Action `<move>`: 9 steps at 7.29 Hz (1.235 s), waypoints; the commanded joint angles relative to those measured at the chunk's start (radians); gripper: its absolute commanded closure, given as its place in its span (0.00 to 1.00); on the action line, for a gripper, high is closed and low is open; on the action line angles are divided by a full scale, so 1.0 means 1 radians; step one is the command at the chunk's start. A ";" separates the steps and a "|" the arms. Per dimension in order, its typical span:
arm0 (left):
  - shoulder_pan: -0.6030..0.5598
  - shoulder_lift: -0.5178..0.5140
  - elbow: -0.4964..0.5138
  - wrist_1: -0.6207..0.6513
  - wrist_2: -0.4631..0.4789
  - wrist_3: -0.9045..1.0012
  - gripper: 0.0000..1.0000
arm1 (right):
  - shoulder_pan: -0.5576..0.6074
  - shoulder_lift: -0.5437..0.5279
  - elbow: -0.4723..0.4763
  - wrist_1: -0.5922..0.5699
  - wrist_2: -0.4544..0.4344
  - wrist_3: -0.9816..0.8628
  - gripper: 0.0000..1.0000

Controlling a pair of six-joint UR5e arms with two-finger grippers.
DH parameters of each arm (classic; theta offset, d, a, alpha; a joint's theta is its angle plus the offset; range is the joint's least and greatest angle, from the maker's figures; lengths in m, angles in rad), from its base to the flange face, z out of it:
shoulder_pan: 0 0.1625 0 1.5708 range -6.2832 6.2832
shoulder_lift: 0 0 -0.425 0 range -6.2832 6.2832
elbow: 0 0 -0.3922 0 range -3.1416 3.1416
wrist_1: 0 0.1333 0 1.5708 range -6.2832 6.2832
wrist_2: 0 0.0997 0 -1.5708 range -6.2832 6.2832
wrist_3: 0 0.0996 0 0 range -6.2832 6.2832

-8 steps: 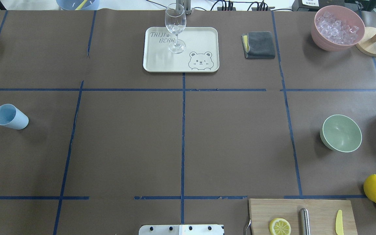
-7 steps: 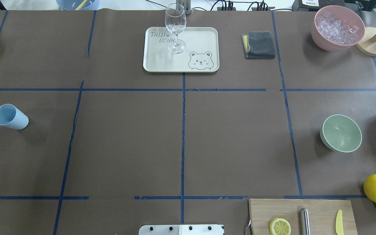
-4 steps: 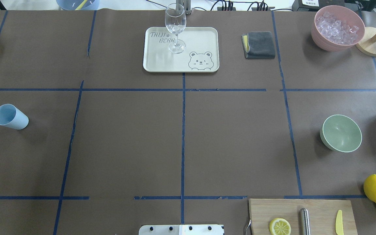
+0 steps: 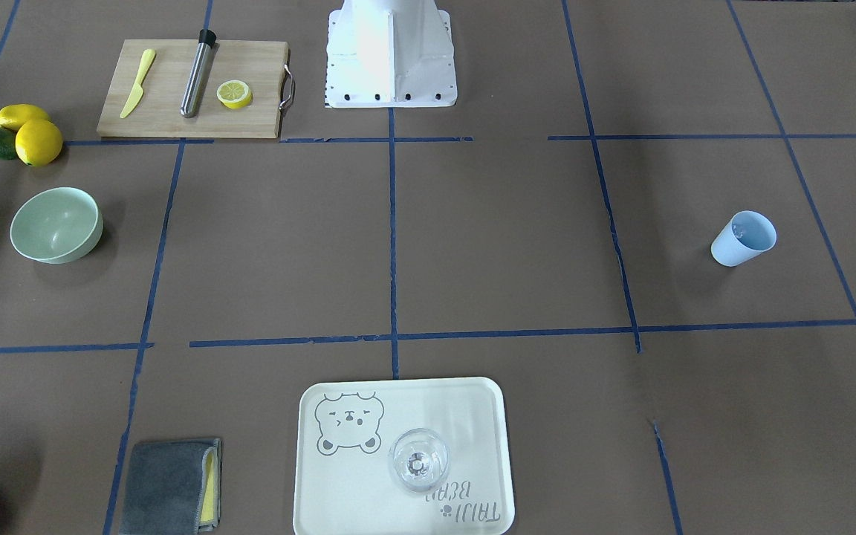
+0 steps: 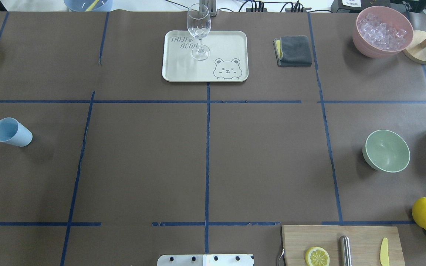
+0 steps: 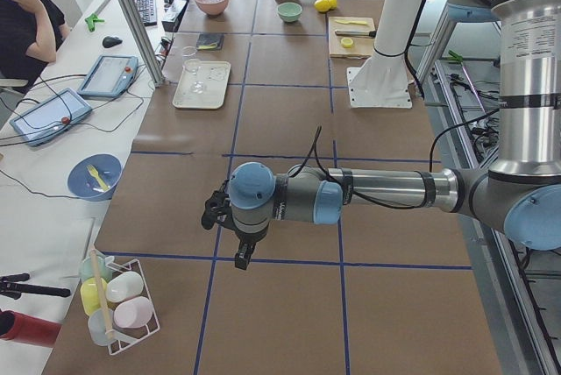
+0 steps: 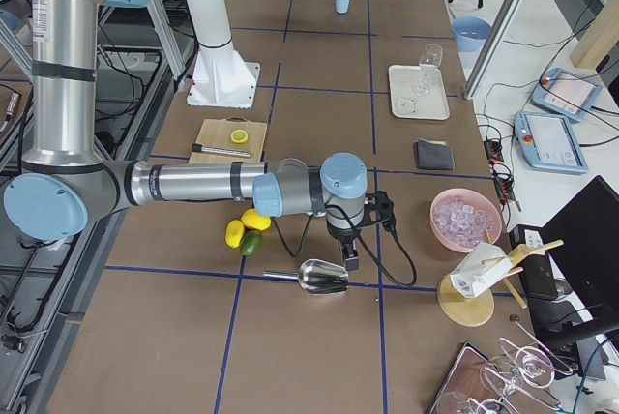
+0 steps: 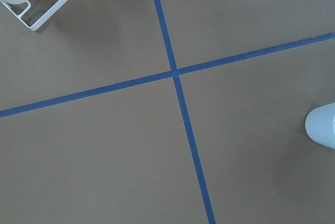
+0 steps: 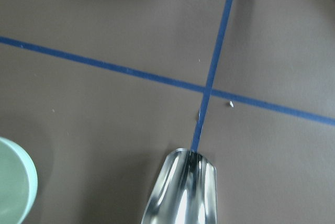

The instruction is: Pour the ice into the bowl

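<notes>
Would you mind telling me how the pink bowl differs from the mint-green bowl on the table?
The pink bowl is heaped with ice; the mint-green bowl is empty. The pink bowl looks wider than the mint-green one. Both stand upright on the robot's right side.

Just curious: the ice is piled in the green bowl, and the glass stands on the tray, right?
No, the ice is piled in the pink bowl; the overhead view shows the green bowl empty. The glass stands on the tray.
</notes>
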 commanded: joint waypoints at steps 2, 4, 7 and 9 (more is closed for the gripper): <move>0.000 0.001 -0.001 0.000 -0.001 0.001 0.00 | 0.000 0.067 0.020 0.017 0.006 0.178 0.00; 0.000 0.007 -0.001 -0.002 -0.003 0.001 0.00 | -0.079 0.029 0.014 0.269 0.010 0.199 0.00; 0.000 0.010 -0.003 -0.002 -0.004 0.001 0.00 | -0.350 -0.002 0.014 0.455 -0.008 0.457 0.00; 0.000 0.010 -0.001 -0.003 -0.004 0.001 0.00 | -0.464 -0.102 0.008 0.671 -0.093 0.615 0.00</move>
